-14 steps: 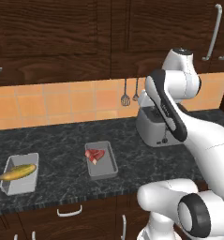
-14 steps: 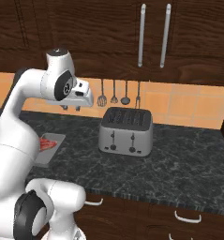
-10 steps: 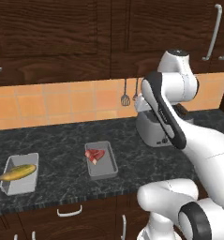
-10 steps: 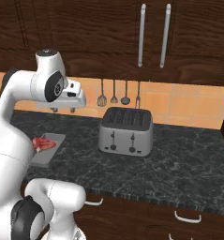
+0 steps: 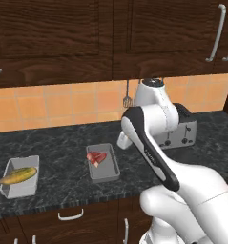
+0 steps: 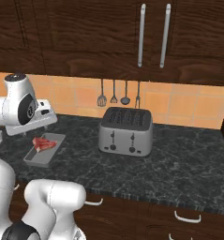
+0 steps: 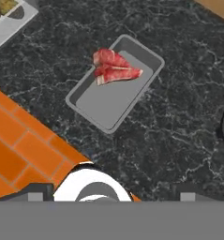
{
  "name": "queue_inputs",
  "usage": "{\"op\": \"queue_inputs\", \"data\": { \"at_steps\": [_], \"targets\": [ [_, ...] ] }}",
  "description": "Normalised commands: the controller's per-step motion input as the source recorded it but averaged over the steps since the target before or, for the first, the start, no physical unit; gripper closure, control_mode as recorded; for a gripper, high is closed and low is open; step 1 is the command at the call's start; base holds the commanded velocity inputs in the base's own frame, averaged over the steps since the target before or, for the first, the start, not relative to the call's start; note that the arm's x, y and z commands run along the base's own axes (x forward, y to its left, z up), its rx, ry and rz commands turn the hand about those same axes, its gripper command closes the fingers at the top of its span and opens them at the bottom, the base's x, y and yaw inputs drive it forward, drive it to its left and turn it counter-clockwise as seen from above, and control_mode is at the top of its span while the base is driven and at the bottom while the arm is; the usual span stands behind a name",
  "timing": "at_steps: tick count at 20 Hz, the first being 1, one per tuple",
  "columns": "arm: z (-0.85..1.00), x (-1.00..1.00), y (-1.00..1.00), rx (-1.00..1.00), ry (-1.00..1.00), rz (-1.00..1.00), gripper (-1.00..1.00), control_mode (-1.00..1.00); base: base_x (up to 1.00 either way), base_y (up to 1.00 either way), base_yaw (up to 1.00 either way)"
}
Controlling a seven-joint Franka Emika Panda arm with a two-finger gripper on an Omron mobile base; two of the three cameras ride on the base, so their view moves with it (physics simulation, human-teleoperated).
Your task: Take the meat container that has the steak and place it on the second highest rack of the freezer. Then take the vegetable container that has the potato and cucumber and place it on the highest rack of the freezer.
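Note:
The meat container (image 5: 104, 163) is a grey tray on the dark counter, with the steak (image 5: 96, 157) at its far end. It also lies left of the toaster (image 6: 43, 149), and in the hand view the tray (image 7: 114, 83) lies below with the steak (image 7: 116, 67) on it. The vegetable container (image 5: 19, 176) holds the potato and cucumber (image 5: 18, 175) at the counter's left; its corner (image 7: 7, 18) shows from the hand. My gripper (image 7: 111, 194) hangs open above the counter, just right of the meat container, holding nothing. The freezer is out of view.
A silver toaster (image 6: 126, 132) stands on the counter to the right of the arm. Kitchen utensils (image 6: 119, 93) hang on the orange tiled wall behind it. Dark wall cabinets (image 5: 110, 33) run overhead. Drawers sit below the counter's front edge (image 5: 63, 202).
The arm has swung left and lower, carrying the hand from near the toaster to a spot over the counter beside the meat container. The trays have not moved.

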Motion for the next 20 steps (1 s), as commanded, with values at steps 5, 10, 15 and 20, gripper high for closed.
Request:
{"op": "queue_inputs", "data": {
  "at_steps": [5,10,15,20],
  "targets": [
    [-0.90,0.02,0.83,-0.10,0.04,0.33,-1.00,-1.00,0.00,0.00,0.00],
    [-0.77,0.30,0.62,-0.12,0.09,0.23,-1.00,-1.00,0.00,0.00,0.00],
    [-0.77,0.52,0.07,-0.06,0.07,0.00,-1.00,-1.00,0.00,0.00,0.00],
    [-0.79,0.31,0.04,-0.07,0.00,0.00,-1.00,-1.00,0.00,0.00,0.00]
  ]
}}
